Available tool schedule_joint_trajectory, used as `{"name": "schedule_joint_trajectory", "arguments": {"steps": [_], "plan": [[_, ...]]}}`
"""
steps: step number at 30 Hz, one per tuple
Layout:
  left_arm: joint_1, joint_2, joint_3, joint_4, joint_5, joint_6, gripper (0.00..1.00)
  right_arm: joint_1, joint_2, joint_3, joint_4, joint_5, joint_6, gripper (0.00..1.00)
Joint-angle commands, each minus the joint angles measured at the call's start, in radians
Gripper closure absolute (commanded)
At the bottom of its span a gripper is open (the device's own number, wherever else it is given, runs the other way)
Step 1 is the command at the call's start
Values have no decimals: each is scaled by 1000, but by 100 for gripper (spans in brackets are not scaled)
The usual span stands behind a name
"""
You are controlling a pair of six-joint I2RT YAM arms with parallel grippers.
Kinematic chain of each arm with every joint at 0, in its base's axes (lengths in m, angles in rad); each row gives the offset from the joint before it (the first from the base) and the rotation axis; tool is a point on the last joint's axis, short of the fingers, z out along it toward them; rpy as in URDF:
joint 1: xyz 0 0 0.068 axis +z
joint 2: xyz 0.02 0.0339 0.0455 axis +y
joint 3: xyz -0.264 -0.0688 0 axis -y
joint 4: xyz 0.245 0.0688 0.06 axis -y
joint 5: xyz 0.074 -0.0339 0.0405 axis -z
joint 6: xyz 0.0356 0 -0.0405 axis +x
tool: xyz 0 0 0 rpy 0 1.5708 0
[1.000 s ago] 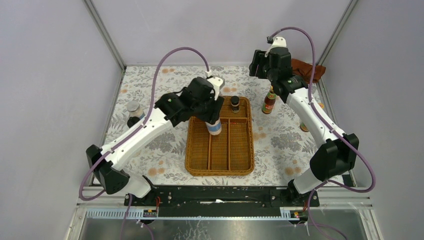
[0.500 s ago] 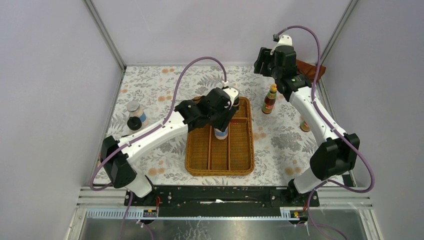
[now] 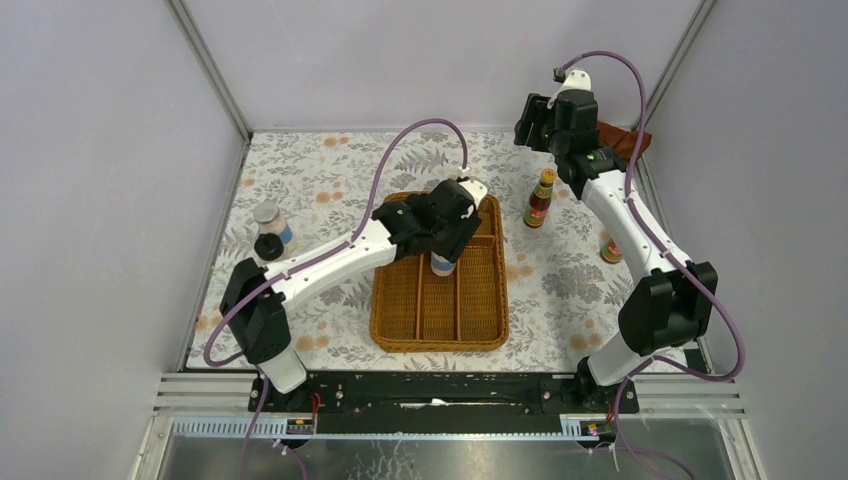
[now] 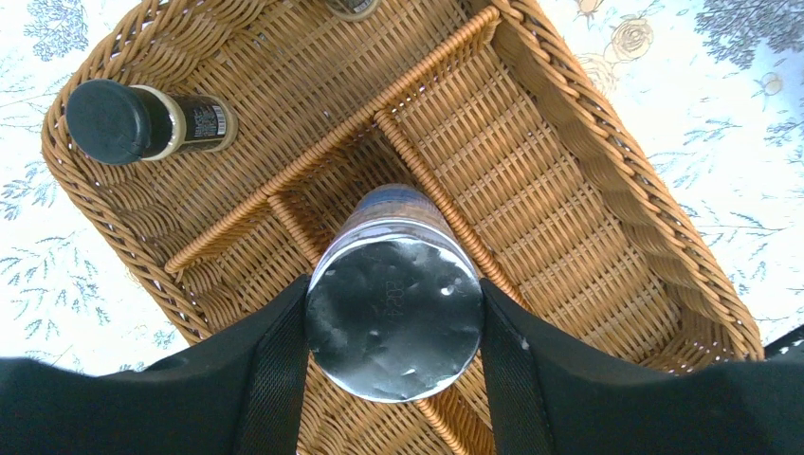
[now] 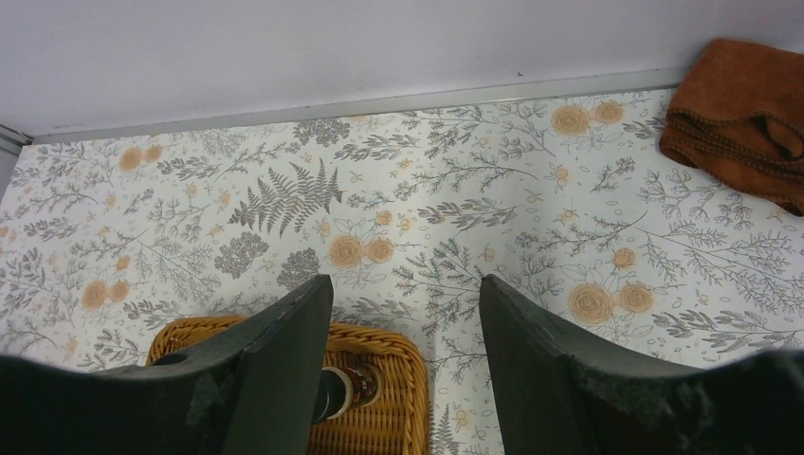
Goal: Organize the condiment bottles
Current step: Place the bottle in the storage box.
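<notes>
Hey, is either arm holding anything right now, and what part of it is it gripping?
The left gripper clamps the silver-lidded, blue-labelled shaker by the sides of its lid, over the brown wicker tray. The right gripper holds nothing.

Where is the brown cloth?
In the top view, the crumpled rust-brown cloth lies in the far right corner, right beside the right arm.

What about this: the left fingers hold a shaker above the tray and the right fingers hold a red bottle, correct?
No. The right wrist view shows the right fingers open and empty; the red bottle stands on the table. The left fingers hold the shaker.
</notes>
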Motion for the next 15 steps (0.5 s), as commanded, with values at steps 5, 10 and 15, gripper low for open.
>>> {"name": "schedule_joint_trajectory", "arguments": {"steps": [5, 10, 15], "plan": [[-6, 29, 36, 82, -63, 42, 100, -15, 25, 51, 61, -31, 7, 34], [-4, 39, 30, 92, -73, 54, 100, -20, 36, 54, 65, -35, 7, 34], [2, 50, 31, 99, -68, 61, 100, -23, 46, 58, 66, -36, 6, 34]]}}
